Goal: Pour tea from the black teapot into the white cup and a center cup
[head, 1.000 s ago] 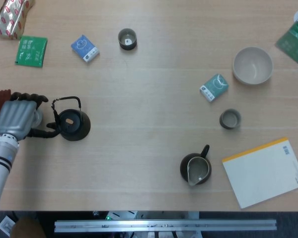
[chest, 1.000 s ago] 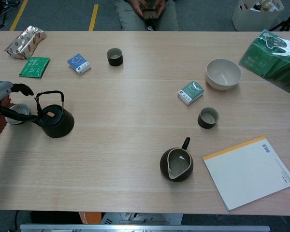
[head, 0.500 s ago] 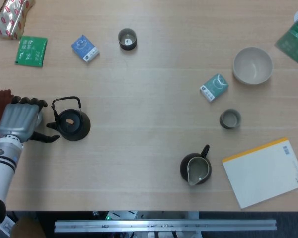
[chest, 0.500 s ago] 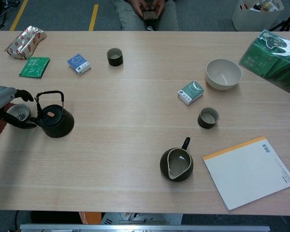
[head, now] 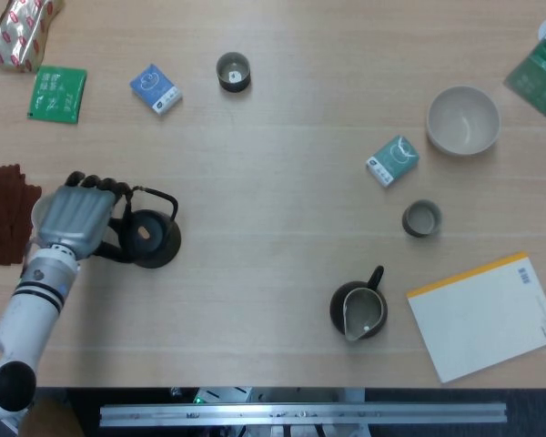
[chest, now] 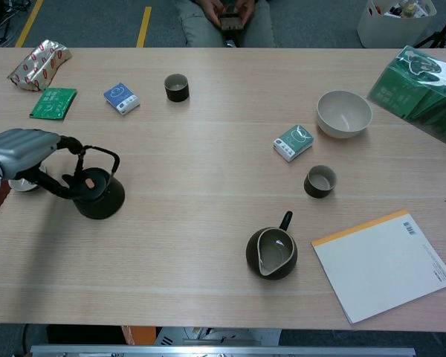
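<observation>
While the left robot hand (chest: 28, 146) grips the black teapot (chest: 97, 193) by its wire handle near the bench's (chest: 208, 193) left edge, a white cup (chest: 18, 182) sits partly hidden just behind the hand.

The teapot (head: 153, 238) sits at the table's (head: 273, 173) left, with the left hand (head: 73, 217) against its left side. A pitcher (head: 358, 311) stands near the front, a notepad (head: 487, 315) to its right, a cup (head: 421, 218) and bowl (head: 462, 120) behind.
</observation>
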Controlling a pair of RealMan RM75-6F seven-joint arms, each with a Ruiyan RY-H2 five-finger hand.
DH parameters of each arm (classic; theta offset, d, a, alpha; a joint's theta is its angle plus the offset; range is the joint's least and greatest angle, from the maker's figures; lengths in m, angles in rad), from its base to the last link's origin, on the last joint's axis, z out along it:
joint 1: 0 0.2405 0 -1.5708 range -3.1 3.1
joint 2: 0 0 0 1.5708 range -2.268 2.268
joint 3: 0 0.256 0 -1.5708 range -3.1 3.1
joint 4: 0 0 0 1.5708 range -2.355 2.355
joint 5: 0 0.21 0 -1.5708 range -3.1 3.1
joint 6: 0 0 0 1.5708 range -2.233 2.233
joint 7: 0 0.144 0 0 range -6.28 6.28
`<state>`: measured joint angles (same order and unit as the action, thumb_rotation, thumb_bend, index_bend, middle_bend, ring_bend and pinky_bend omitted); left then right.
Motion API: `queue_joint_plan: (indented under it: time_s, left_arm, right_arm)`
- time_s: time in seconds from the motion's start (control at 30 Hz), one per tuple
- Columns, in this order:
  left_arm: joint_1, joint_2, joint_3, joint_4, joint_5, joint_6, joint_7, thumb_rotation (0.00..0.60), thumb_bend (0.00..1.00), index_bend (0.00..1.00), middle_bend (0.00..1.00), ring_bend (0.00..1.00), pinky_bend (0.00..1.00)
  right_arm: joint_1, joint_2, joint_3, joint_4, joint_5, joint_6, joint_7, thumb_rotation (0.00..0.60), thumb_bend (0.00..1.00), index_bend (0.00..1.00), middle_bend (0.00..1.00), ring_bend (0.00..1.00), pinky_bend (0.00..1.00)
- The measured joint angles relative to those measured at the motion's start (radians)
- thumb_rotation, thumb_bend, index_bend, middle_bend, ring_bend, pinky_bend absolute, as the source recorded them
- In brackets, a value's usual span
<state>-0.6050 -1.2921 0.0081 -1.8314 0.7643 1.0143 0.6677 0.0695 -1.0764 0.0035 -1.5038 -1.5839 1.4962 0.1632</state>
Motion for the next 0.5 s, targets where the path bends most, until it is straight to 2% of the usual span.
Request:
queue_joint_plan:
  time_s: [0.23,0.5]
  left_arm:
    - [-0.025,-0.02,-0.002,-0.034,0.027,0.0,0.003,0.344,0.08,0.19,0.21,0.15,0.11]
    - [-0.025,-0.014,0.005,-0.073,0.106,-0.003,-0.049,0.398,0.08,0.17,0.21,0.15,0.11]
  right_arm:
    - [-0.008,-0.003,-0.001,0.013,0.002,0.006,0.014,0.6,0.0,0.45,0.39,0.29,0.37]
    - [-0.012,-0.006,-0.001,0.024,0.001,0.009,0.027,0.6,0.0,0.45,0.39,0.29,0.37]
